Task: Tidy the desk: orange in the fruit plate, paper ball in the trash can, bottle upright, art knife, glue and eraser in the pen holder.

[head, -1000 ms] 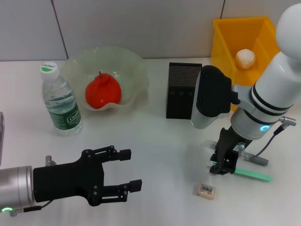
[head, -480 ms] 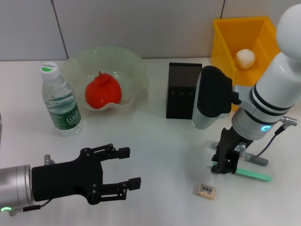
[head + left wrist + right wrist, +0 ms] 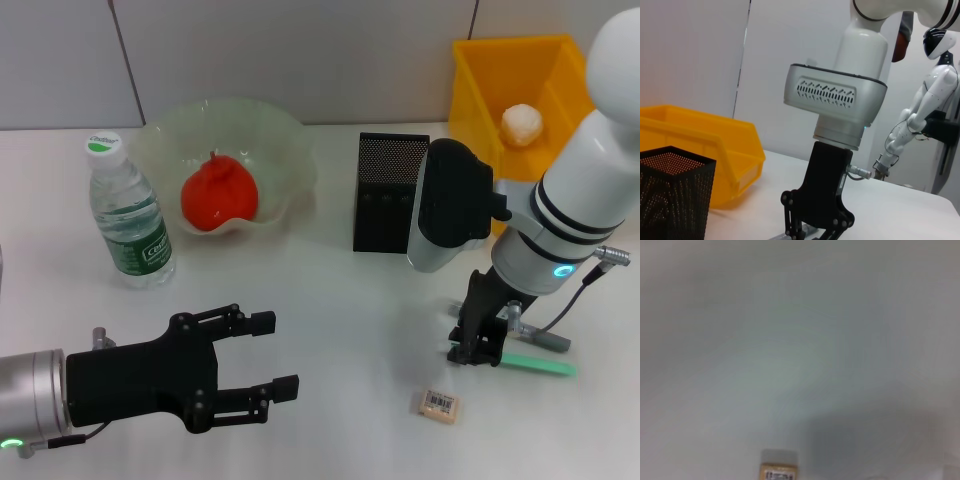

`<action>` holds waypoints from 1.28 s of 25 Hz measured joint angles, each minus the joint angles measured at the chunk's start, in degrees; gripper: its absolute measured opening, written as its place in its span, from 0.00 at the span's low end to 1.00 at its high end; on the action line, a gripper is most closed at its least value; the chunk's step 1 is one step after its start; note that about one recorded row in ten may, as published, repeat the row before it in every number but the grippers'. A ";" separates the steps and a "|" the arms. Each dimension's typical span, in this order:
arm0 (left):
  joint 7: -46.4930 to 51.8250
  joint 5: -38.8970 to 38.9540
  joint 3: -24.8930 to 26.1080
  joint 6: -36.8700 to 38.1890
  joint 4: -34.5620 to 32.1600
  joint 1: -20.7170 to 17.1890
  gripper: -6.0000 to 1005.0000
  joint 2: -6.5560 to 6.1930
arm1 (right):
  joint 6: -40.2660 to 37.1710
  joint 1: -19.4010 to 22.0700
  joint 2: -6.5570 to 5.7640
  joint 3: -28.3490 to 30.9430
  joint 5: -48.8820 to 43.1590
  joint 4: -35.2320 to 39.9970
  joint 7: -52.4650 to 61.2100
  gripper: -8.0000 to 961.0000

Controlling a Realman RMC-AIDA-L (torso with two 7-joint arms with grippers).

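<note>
Already one orange point(image 3: 218, 194) sits in the fruit plate point(image 3: 285, 140) and one paper ball point(image 3: 521, 123) in the trash can point(image 3: 477, 75); the pen holder's point(image 3: 388, 192) inside cannot be seen. One bottle point(image 3: 127, 214) stands upright with an unreadable green label, and one eraser point(image 3: 439, 404) with a barcode label lies on the tabletop point(image 3: 340, 300). Right gripper point(image 3: 476, 350) jaws stand narrow at a green art knife point(image 3: 535, 364); left gripper point(image 3: 268, 355) jaws hang wide, holding nothing.

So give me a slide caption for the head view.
Right gripper lowered onto the green art knife on the white desk, small beige eraser nearby; open left gripper waits.
</note>
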State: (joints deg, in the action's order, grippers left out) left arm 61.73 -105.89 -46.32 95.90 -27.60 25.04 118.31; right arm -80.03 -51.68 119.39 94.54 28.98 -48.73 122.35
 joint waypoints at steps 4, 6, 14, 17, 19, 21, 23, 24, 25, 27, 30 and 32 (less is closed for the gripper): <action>0.02 0.02 0.00 0.00 -0.12 0.02 0.79 -0.01 | -0.32 -0.06 -0.13 0.98 0.41 -1.01 -0.01 0.18; 0.03 0.10 0.00 0.00 -0.10 0.18 0.79 -0.02 | -0.92 -0.07 -0.24 1.70 0.79 -1.83 -0.01 0.17; 0.08 0.98 0.00 0.63 -0.01 0.23 0.79 -0.02 | -8.34 1.89 -0.40 15.57 7.50 -8.26 -5.93 0.19; 0.02 1.29 0.00 0.85 0.00 0.00 0.79 -0.01 | -9.12 3.67 -0.44 19.49 10.86 -10.13 -8.35 0.20; 0.10 1.42 0.00 0.91 0.00 -0.13 0.79 0.00 | -9.88 7.20 -0.48 25.49 17.45 -12.99 -12.66 0.20; 0.37 1.43 0.00 1.08 0.00 -0.17 0.79 -0.01 | -10.00 9.87 -0.65 29.34 23.08 -14.20 -15.66 0.21; 0.48 1.45 0.00 1.21 0.00 -0.30 0.79 -0.01 | -9.98 11.09 -0.76 31.06 26.27 -14.53 -17.10 0.21; 0.47 1.48 0.00 1.26 0.00 -0.39 0.79 -0.01 | -9.99 13.18 -0.90 34.58 32.40 -14.26 -19.94 0.22; 0.47 1.48 0.00 1.26 0.00 -0.39 0.79 -0.01 | -9.98 14.01 -0.92 36.25 35.66 -13.80 -21.47 0.22; 0.28 1.59 0.01 1.29 0.00 -0.53 0.79 -0.01 | -9.83 14.79 -0.92 37.94 38.13 -12.97 -22.79 0.22; 0.12 2.09 0.00 1.29 0.00 -0.61 0.79 -0.01 | -9.35 16.58 -0.91 42.94 45.73 -9.67 -26.92 0.23; 0.12 2.37 0.00 1.26 0.00 -0.61 0.79 -0.01 | -9.00 17.22 -0.83 46.30 50.13 -6.25 -29.73 0.24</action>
State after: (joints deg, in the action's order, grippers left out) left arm 61.84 -103.52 -46.31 97.15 -27.60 24.43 118.30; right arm -89.03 -34.46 118.56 140.84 79.11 -54.98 92.62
